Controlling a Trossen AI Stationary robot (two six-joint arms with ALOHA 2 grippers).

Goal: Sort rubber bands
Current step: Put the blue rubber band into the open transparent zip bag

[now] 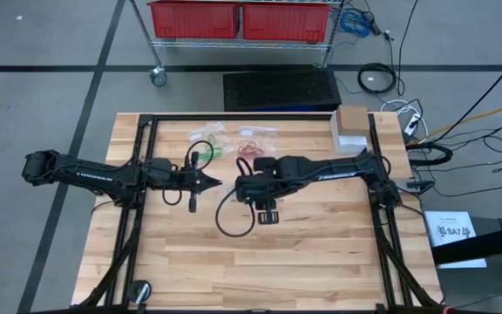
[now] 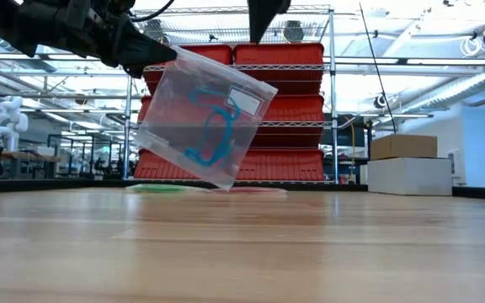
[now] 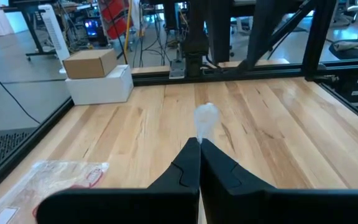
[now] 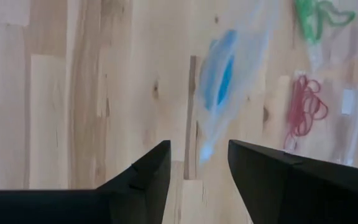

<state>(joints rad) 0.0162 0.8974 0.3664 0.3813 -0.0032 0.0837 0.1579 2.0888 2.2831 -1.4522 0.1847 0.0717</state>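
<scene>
A small clear plastic bag (image 2: 205, 118) with blue rubber bands (image 2: 209, 126) inside hangs above the middle of the table. My left gripper (image 3: 199, 146) is shut on it, reaching in from the table's left (image 1: 212, 181). My right gripper (image 4: 197, 163) stands open just right of the bag (image 1: 242, 187), pointing steeply down, with nothing between its fingers. Below and beyond it the bag with the blue bands (image 4: 222, 68) shows edge-on. Two more clear bags lie flat near the far edge, one with green bands (image 4: 319, 18) and one with red bands (image 4: 303, 106). My left gripper pinches the bag's upper corner (image 2: 160, 55) between its two shut fingers, which come nearly level from the table's left. A bit of the plastic (image 3: 205, 119) sticks out past the fingertips. The bag hangs tilted below the fingers, clear of the table.
A cardboard box on a white box (image 1: 352, 129) stands at the far right corner. A black frame rail (image 1: 234, 116) runs round the table's far edge and sides. A wire shelf with red crates (image 1: 242, 19) stands beyond the table.
</scene>
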